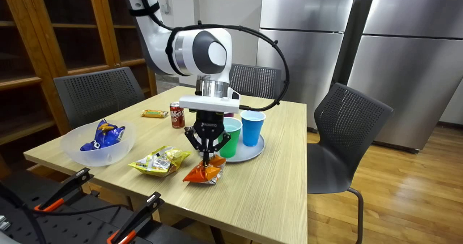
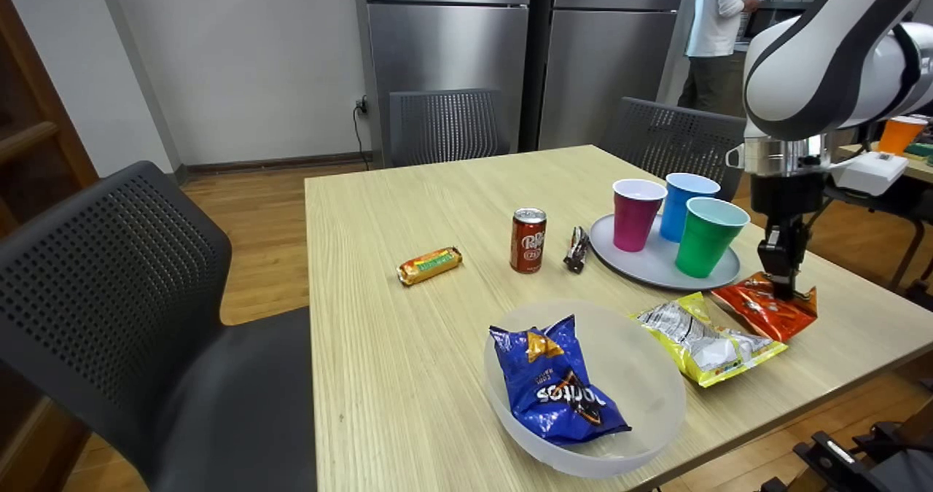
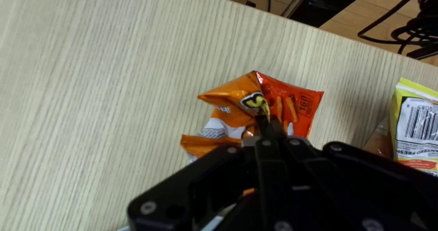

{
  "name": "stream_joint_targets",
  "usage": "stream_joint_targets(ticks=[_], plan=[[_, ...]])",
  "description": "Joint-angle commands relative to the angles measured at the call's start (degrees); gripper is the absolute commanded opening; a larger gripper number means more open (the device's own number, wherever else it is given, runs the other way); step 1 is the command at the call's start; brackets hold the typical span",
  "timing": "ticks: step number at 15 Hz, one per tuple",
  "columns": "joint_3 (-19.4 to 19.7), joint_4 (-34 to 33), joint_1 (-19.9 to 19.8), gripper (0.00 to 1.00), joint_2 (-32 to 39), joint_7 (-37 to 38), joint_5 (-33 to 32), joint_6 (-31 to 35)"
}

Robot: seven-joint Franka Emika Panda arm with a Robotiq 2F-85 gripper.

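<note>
Orange-red snack bag [image 3: 246, 113] on the table [image 1: 278, 186], near its edge; yellow bag [image 1: 161, 161] at nine o'clock of it in an exterior view, just apart. Probably light, soft, slick-skinned, contents crushable; a gathered fold near the middle seems the best hold. Fingers [image 1: 205, 158] clenched on just such a fold. Forearm [image 1: 151, 34] slants in from eleven o'clock, then bends; fingers point straight down to six.

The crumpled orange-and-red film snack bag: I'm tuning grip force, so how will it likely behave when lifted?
The crumpled orange-and-red film snack bag will probably bend and sag, as it puckers where the black two-finger gripper pinches it. Its glossiness suggests it may slip. Looking thin and wrinkled, it is likely light.
</note>
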State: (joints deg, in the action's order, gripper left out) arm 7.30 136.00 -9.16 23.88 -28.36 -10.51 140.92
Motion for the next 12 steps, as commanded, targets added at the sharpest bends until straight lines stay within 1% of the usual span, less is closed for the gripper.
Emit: stream_joint_targets(ticks=[1, 12], plan=[[-1.3, 3.2, -0.2, 0.00, -5.4, 0.9, -1.3, -0.6], [-2.0, 11.2, 3.3, 0.00, -16.7, 5.1, -3.4, 2.2]])
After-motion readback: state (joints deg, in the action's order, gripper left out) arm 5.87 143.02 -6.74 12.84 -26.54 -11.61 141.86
